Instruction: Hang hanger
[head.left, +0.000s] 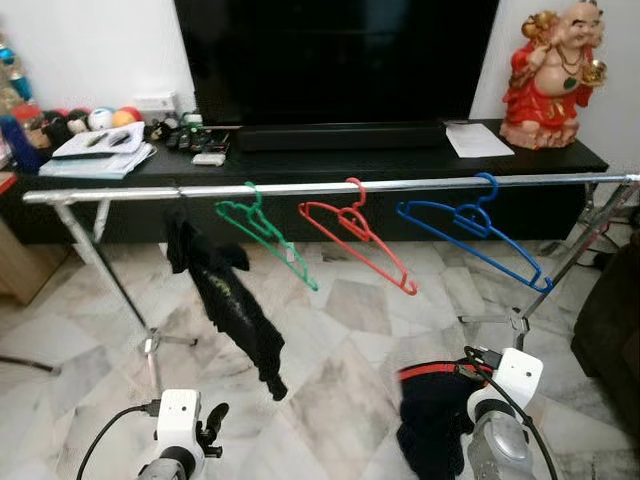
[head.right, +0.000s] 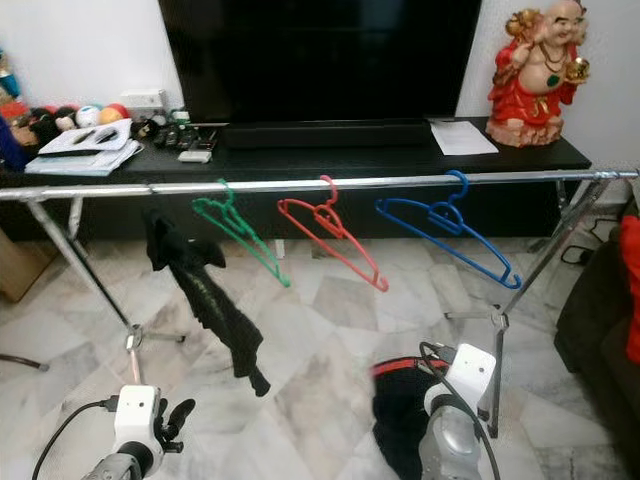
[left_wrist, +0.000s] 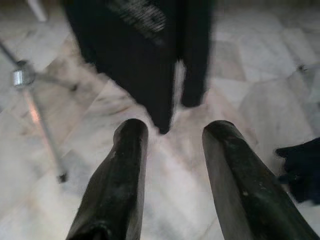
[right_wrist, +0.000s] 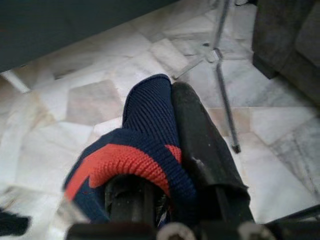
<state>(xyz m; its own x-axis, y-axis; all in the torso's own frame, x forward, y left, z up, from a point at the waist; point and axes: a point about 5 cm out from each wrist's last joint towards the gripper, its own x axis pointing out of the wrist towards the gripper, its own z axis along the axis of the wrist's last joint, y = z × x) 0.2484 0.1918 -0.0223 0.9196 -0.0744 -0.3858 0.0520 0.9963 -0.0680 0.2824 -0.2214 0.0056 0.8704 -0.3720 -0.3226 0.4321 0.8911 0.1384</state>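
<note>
My right end effector (right_wrist: 165, 165), clenched on a navy garment (right_wrist: 145, 135), sits near; the red hanger (head.left: 358, 232) hangs beyond, up-left.

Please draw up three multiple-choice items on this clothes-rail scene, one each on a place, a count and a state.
1. Where does the black garment hang?
A. On the rail, at the robot's left of the green hanger
B. On the blue hanger
C. On the TV console

2. How many plastic hangers are on the rail?
A. One
B. Three
C. Five

3. What is the right gripper doing?
A. Open over bare floor
B. Shut on a red hanger
C. Shut on a navy knit garment with a red band

Answers:
1. A: it drapes from the rail beside the green hanger, on the robot's left of it.
2. B: the green one, a red hanger and a blue hanger.
3. C: the right wrist view shows the navy knit garment pinched between the black fingers.
</note>
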